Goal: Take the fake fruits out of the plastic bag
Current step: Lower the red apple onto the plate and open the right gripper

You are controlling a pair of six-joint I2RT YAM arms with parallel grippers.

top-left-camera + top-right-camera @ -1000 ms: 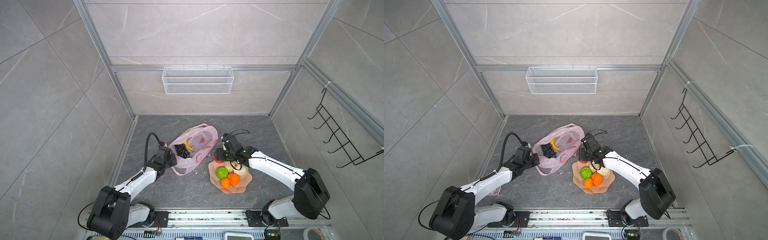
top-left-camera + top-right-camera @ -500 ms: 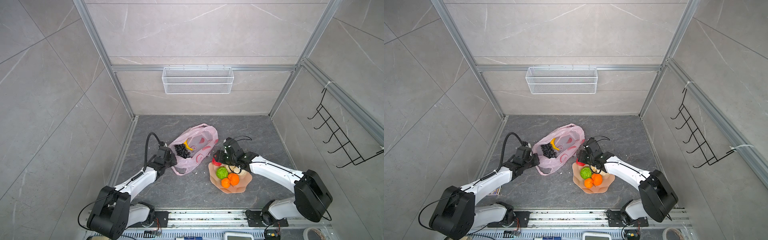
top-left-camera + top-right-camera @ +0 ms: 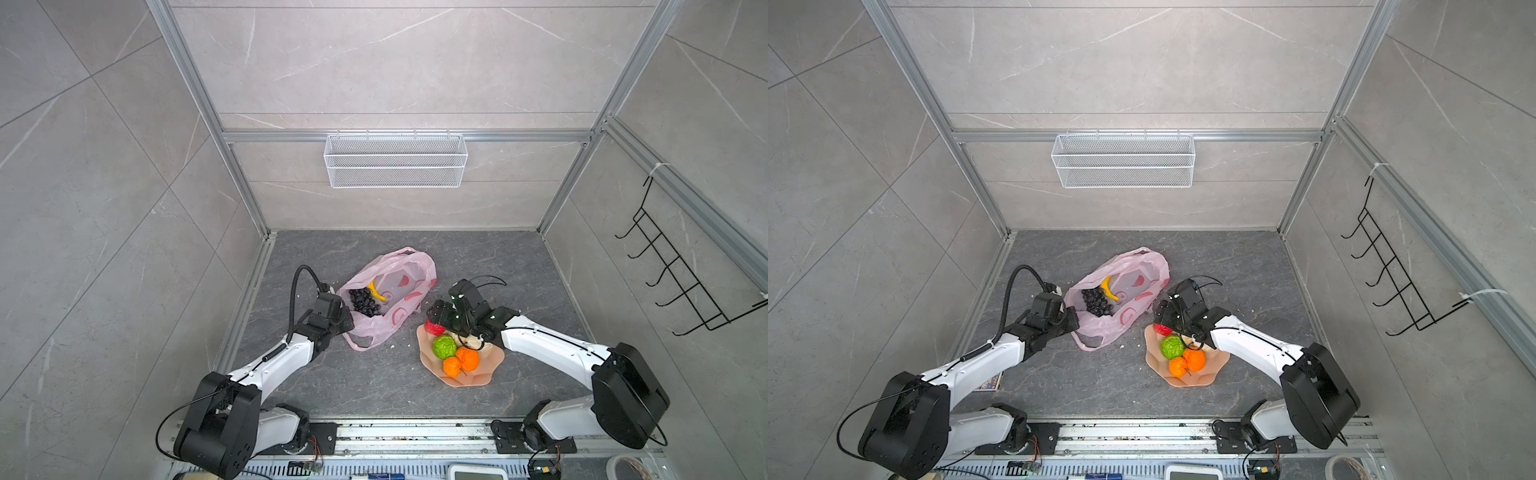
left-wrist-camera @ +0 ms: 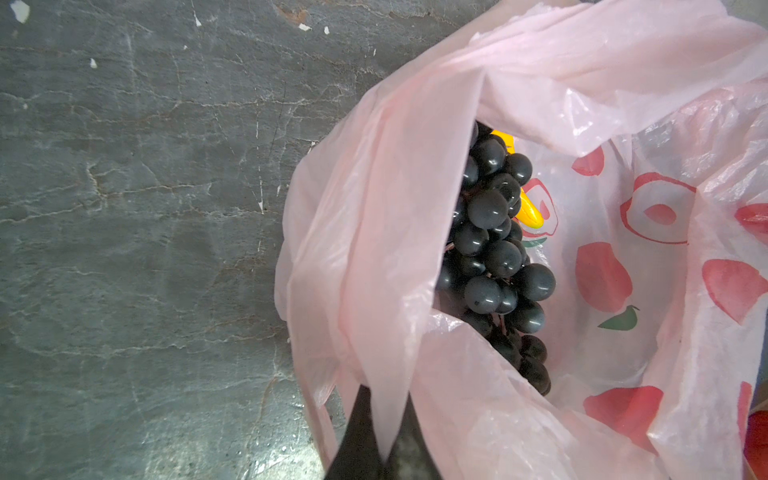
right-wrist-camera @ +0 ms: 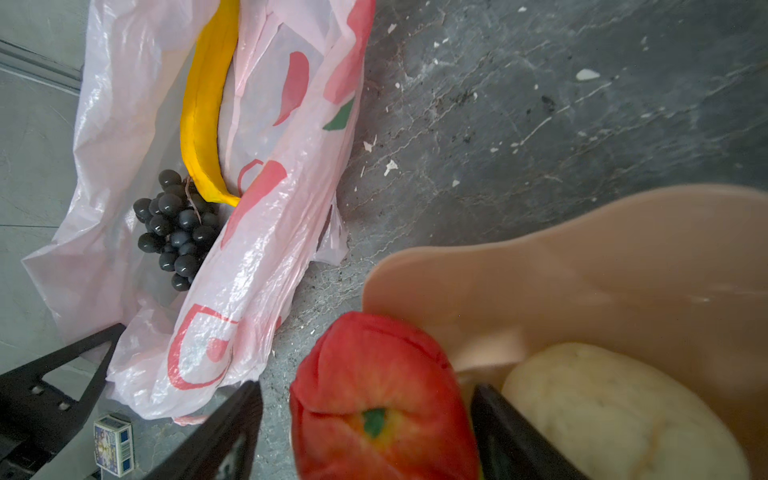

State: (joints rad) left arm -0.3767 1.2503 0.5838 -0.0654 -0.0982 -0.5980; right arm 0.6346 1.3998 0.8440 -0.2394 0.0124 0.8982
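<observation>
Right gripper (image 5: 365, 419), jaws spread, straddles the glossy red apple (image 5: 382, 395) at the far-left rim of the peach plate (image 5: 582, 270), arm stretched low from the right. Left gripper (image 4: 382, 415) pinches the near-left rim of the pink bag (image 4: 374, 208). Bag holds one banana (image 5: 203, 104), one grape bunch (image 4: 494, 249); plate also two oranges (image 3: 467, 358), one green ball (image 3: 444, 346), two beige lumps (image 5: 615, 415).

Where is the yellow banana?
In both top views the banana lies inside the pink bag, beside the dark grapes, left of the peach plate.
</observation>
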